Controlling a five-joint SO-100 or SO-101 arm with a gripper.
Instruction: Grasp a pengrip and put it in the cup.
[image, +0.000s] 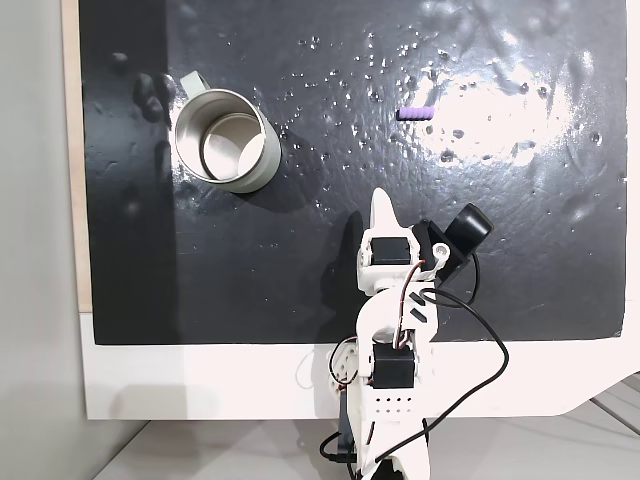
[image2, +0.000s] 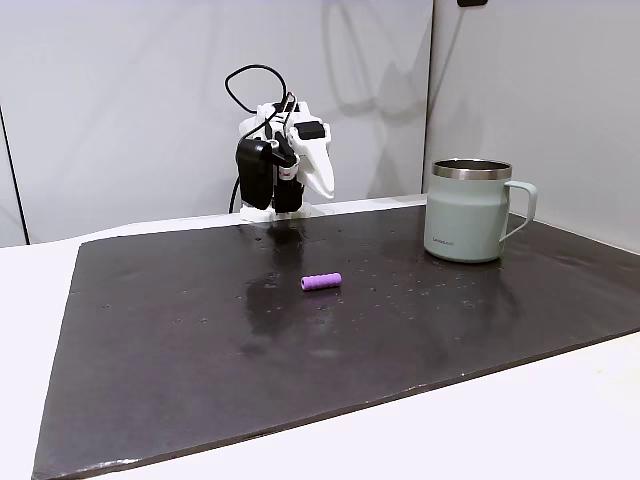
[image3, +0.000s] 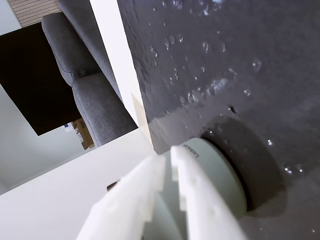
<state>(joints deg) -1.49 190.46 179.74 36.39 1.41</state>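
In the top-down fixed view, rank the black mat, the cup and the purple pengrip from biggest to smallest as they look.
1. The black mat, by far the largest; it spans most of the picture.
2. The cup, standing on the mat's left part.
3. The pengrip, a tiny tube far smaller than the cup.

All three are clearly different, so the order is safe.

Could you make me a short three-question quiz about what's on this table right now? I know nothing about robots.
1. True or false: the pengrip lies inside the cup.
2. The mat under them is: A) white B) black C) green.
3. Fill in: the robot's hand has its two fingers nearly ____.

Key: 1 false, it lies on the mat, apart from the cup; 2 B; 3 together, holding nothing.
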